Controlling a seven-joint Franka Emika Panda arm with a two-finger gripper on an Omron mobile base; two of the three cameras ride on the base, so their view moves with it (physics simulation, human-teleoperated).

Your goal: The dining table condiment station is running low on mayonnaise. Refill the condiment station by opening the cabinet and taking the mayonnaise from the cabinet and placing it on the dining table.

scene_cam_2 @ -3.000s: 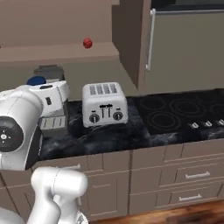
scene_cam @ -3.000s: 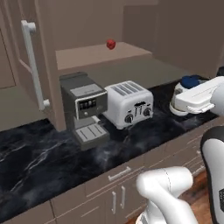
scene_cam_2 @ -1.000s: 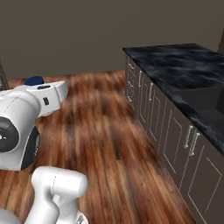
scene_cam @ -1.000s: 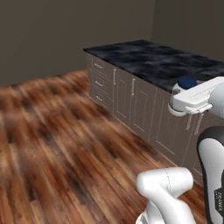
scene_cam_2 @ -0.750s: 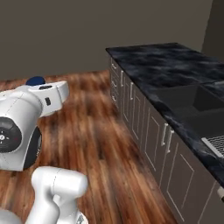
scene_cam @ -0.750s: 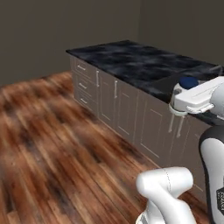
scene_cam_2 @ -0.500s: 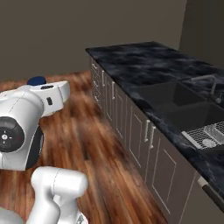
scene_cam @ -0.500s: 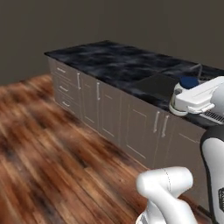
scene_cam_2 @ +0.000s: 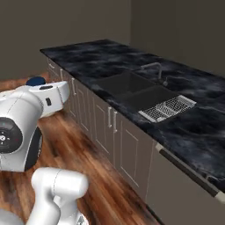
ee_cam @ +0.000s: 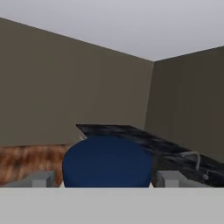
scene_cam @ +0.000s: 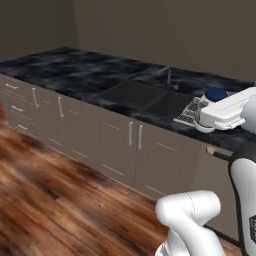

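Dark blue fills the lower centre of the hand view: the lid of the mayonnaise (ee_cam: 107, 162), sitting between the two grey fingertips (ee_cam: 40, 178) of the end effector (ee_cam: 107, 180), which is grasping the jar with its jaws standing wide on either side. In the left base view the same blue lid (scene_cam: 216, 93) peeks above the white hand at right of frame; in the right base view it shows at left of frame, over the wooden floor (scene_cam_2: 66, 145).

Ahead runs a black marble countertop (scene_cam: 75, 72) with a double sink (scene_cam_2: 134, 90), a faucet (scene_cam_2: 154, 68) and a dish rack (scene_cam_2: 168, 107), over taupe cabinet doors (scene_cam: 117, 145). This looks like the island rather than a wall run, so the dining table appears still to be reached; the step in hand is carrying.

To do it well, the base should turn smoothly and the arm hold its pose, keeping the jar upright and the grip steady. With so wide a jar, a jolt could tip it out. Lower it onto bare marble before letting go.
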